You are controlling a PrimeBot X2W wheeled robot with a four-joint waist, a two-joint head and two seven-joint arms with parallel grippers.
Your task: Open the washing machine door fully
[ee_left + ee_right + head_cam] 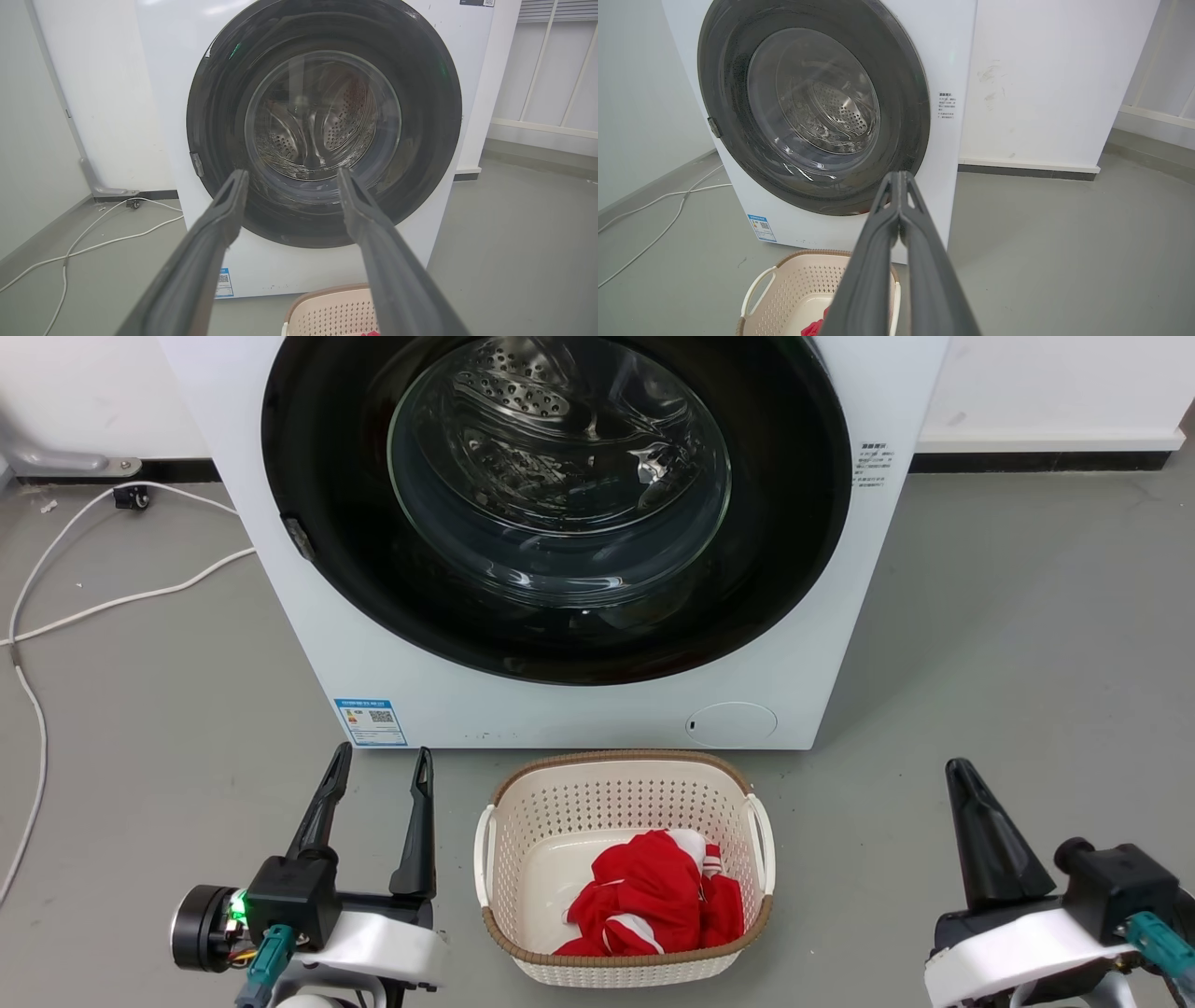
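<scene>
The washing machine door (pixel 557 495) sat shut, flush on the white machine (pixel 280 644). The left gripper (pixel 383 751) hovered with fingers spread, probably meant for the door's edge catch (pixel 299 539). The right gripper (pixel 959 767) had its fingers pressed together, empty.

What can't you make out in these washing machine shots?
Head view: the top of the washing machine door is cut off by the upper edge.
Head view: print on the blue label is too small to read.
Head view: the red garment hides the laundry basket floor beneath it.
Left wrist view: glare blurs the drum.
</scene>
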